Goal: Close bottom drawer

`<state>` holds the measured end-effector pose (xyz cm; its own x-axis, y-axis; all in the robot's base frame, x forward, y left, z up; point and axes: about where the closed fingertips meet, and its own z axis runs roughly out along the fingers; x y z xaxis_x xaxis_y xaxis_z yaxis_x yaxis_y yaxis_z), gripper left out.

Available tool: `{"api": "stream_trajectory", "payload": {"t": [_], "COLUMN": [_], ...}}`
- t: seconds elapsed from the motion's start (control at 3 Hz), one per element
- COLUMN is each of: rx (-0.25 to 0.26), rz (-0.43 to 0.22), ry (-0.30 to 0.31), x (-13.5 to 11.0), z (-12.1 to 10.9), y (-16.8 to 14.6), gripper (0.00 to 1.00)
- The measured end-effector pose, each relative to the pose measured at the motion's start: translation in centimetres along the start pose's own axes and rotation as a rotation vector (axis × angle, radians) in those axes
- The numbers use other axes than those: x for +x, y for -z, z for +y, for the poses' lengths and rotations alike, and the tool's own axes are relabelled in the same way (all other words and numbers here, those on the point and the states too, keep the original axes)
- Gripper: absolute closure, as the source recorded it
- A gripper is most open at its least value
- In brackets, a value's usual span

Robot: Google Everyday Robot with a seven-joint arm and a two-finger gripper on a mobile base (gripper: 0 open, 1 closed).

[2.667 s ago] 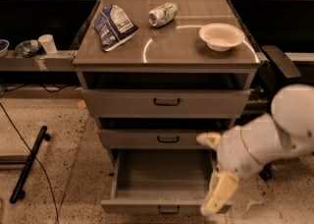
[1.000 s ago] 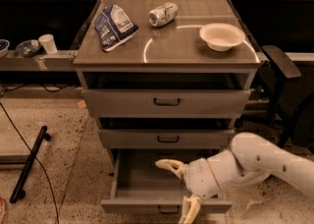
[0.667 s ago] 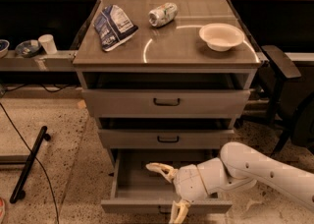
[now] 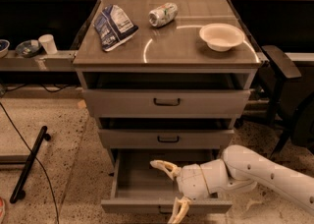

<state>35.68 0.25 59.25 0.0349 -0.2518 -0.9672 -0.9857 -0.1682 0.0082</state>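
The bottom drawer point(image 4: 142, 179) is the lowest of three grey drawers and is pulled far out, its front panel point(image 4: 132, 206) near the bottom edge of the view. The inside looks empty. My gripper point(image 4: 170, 189) reaches in from the right on a white arm point(image 4: 265, 171). It is open: one cream finger point(image 4: 164, 167) lies over the drawer's inside, the other point(image 4: 180, 210) hangs outside the front panel, so the panel sits between them near its handle. The middle drawer point(image 4: 167, 138) and top drawer point(image 4: 167, 102) are closed.
On the cabinet top point(image 4: 167, 41) lie a blue-white bag point(image 4: 114, 25), a crushed can point(image 4: 163, 14) and a white bowl point(image 4: 221, 36). A black chair point(image 4: 287, 100) stands at the right. A black pole point(image 4: 29, 161) and a cable lie on the speckled floor at the left.
My arm has swung from the drawer's right side leftward across its front. The gripper now straddles the front panel near the middle. The drawer stays open.
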Motion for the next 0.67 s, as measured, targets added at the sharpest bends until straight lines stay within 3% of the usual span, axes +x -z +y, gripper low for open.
{"api": "stream_trajectory", "payload": {"t": [0.33,0.67], "rx": [0.101,0.159], "rz": [-0.048,-0.101], "ry": [0.017,0.06], "x": [4.2,9.4], "z": [-2.9,-5.6], "y": [1.6,2.7], "gripper": [0.0,0.0]}}
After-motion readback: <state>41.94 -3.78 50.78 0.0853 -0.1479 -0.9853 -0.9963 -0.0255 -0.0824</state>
